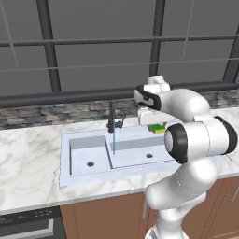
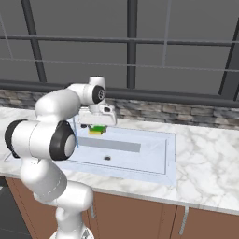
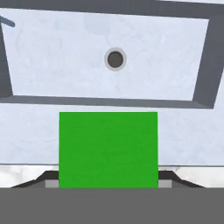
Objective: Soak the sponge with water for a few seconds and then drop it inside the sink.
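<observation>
sponge (image 3: pixel 108 148) sits nearest the hand camera, green face up, clamped between the two dark fingertips (image 3: pixel 165 178) of the gripper (image 3: pixel 108 180). from the base views the gripper (image 1: pixel 156 122) holds the sponge (image 1: pixel 158 128) above the front rim of the sink (image 1: pixel 65 158), over the wider basin (yellow layer visible underneath). drain (image 3: pixel 115 59) lies below in that basin. water (image 1: pixel 113 142) runs from the black faucet (image 1: pixel 112 116), well to the left of the sponge, not touching it.

Green-topped sponge (image 1: pixel 158 128) aloft, apparently over the sink (image 1: pixel 95 149) rim, right of the thin water (image 1: pixel 114 140) stream
</observation>
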Controlling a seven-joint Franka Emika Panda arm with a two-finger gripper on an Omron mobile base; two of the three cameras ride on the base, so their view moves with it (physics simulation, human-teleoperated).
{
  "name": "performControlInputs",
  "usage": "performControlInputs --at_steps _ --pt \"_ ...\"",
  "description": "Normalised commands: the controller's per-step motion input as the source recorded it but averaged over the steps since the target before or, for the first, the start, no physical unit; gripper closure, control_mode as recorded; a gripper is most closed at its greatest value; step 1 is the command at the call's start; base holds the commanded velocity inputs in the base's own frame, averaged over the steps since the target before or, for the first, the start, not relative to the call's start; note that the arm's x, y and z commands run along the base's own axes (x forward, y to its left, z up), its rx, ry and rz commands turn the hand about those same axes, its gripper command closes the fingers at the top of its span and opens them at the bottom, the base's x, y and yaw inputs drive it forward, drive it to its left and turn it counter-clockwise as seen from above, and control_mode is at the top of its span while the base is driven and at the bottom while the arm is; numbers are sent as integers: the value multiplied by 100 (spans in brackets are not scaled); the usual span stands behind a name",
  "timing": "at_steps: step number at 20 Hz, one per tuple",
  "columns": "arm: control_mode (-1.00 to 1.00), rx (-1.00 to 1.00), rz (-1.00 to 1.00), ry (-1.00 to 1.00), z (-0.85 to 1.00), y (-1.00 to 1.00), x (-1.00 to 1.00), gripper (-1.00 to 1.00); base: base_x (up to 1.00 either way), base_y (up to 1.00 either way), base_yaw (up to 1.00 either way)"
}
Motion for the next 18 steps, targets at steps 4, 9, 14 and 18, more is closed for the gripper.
performControlInputs --at_steps 4,9,14,18 --pt "-100 5 4 -17 -31 0 1 100 0 0 0" --pt "-100 4 4 -14 -23 0 0 100 0 0 0" --pt "-100 3 4 -12 -20 0 12 100 0 0 0" --pt "-100 3 4 -8 -16 0 14 100 0 0 0"
